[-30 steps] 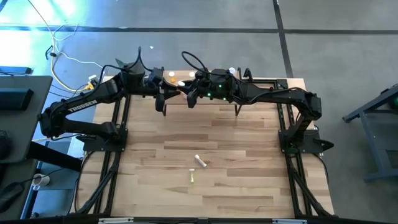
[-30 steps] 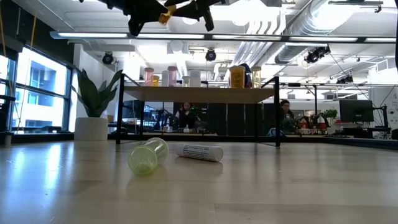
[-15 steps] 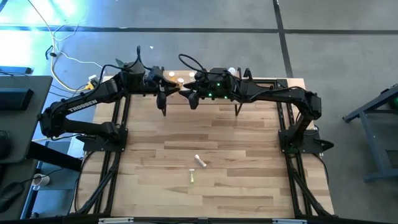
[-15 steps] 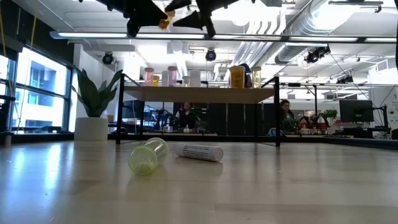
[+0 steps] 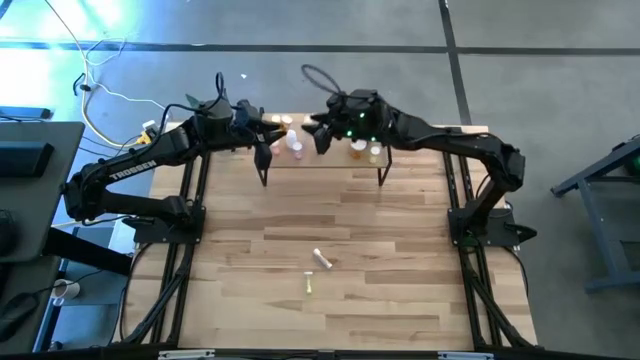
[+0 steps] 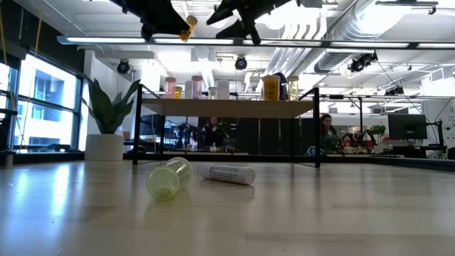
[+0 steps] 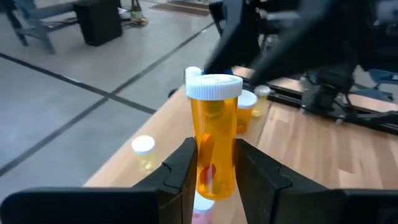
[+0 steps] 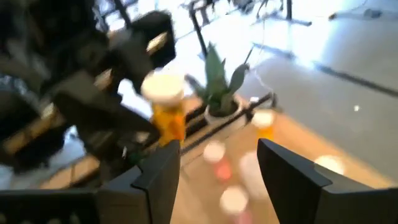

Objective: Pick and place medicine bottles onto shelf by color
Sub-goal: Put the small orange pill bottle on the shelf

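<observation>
Left gripper (image 7: 214, 165) is clamped on an orange bottle (image 7: 215, 134), held upright by its lower body with the white cap on top, up in the air over the back of the table (image 5: 330, 220). Gripping it low like that makes sense to me: the base stays free to go down flat on the shelf (image 6: 227, 107).

Right gripper (image 8: 214, 168) hangs close by, also above the shelf, fingers spread with nothing in them. From its wrist camera you can see the orange bottle sitting in the other arm's grip, so it looks like a handoff to me, though that's a guess.

The shelf already has bottles standing on it: pink ones (image 6: 183, 87) toward the plant (image 6: 106, 114) end, white in the middle, orange ones (image 6: 271, 87) further along. So I'd guess this one belongs with the orange group.

Still lying on the table out front: a yellow-green bottle (image 6: 168, 178) and a white one (image 6: 229, 173), both on their sides, just beside each other. Neither arm is anywhere near them.
</observation>
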Robot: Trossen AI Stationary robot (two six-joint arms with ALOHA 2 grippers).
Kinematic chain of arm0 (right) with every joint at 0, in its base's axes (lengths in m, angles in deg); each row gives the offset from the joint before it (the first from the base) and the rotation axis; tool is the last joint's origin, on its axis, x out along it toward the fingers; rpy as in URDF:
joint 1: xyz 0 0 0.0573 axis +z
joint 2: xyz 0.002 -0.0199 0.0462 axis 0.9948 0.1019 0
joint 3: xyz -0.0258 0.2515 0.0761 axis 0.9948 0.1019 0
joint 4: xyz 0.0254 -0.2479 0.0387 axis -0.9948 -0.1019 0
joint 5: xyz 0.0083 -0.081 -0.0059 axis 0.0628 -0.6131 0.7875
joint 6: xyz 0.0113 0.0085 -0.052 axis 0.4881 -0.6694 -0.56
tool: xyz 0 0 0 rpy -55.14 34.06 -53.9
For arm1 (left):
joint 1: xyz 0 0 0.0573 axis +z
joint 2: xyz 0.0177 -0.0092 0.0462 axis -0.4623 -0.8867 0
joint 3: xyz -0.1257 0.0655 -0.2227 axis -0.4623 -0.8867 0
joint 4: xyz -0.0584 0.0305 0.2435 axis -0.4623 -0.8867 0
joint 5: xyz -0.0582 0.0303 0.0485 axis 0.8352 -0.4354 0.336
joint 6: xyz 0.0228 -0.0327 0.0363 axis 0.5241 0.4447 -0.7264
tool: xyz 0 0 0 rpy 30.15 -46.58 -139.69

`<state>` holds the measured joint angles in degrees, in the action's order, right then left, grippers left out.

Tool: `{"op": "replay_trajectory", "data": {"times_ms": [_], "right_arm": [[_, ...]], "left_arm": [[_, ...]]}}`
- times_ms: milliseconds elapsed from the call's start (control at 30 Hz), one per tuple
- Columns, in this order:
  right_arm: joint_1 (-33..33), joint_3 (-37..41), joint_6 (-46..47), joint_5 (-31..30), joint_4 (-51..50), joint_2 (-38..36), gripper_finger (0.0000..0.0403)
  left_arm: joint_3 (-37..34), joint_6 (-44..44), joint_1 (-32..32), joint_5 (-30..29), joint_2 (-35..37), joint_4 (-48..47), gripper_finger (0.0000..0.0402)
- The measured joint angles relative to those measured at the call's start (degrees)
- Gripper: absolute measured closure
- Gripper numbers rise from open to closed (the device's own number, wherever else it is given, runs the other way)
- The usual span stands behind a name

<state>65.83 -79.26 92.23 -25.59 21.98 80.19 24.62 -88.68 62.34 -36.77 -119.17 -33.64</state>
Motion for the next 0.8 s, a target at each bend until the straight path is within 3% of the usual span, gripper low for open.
{"op": "replay_trajectory", "data": {"times_ms": [200, 433, 633, 800], "right_arm": [[-3.4, 0.0, -0.5, 0.0, 5.7, -1.7, 0.0199], [-5.2, 0.0, -10.5, 1.8, 17.8, -1.8, 0.0198], [-6.0, 0.0, -15.2, 12.6, 26.6, -1.5, 0.0198], [-4.9, 0.0, -22.7, 16.8, 32.4, 0.3, 0.0199]], "left_arm": [[0.0, -4.1, 0.0, -2.5, 0.0, 0.5, 0.0316], [0.0, -8.0, 0.0, -5.0, -0.4, 3.6, 0.0316], [0.0, -11.0, 0.0, -5.2, -0.4, 8.0, 0.0316], [0.0, -14.6, 0.0, -5.4, -0.4, 11.8, 0.0316]]}}
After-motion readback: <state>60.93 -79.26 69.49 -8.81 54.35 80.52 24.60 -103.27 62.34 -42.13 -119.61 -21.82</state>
